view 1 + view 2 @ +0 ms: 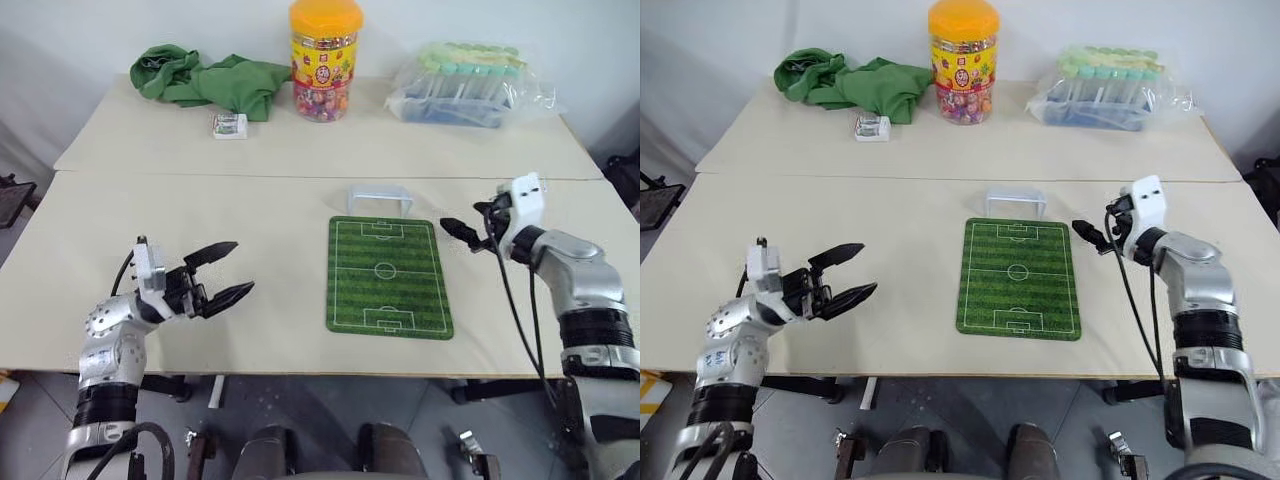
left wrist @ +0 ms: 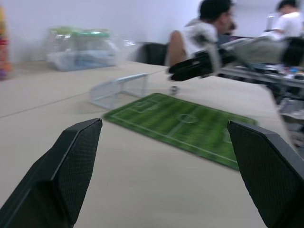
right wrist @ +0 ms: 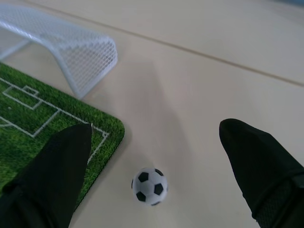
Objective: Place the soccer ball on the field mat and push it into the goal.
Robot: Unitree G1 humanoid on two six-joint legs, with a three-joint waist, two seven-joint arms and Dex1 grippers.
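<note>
The field mat (image 1: pixel 388 277) lies flat on the near table, right of centre. The goal (image 1: pixel 379 198), a small white netted frame, stands just off the mat's far short edge. The soccer ball (image 3: pixel 149 185) rests on the bare table just off the mat's far right corner, beside the goal. My right gripper (image 3: pixel 156 126) hovers open right over the ball, a finger on either side and neither touching it. From the head it sits at the mat's right edge (image 1: pixel 456 232). My left gripper (image 1: pixel 243 267) is open and empty, left of the mat and pointing toward it.
On the far table are a crumpled green cloth (image 1: pixel 205 80), a small white box (image 1: pixel 230 125), an orange-lidded candy jar (image 1: pixel 325 60) and a clear bag of tubes (image 1: pixel 465 85). A seam (image 1: pixel 200 174) joins the two tables. People sit beyond the table (image 2: pixel 209 28).
</note>
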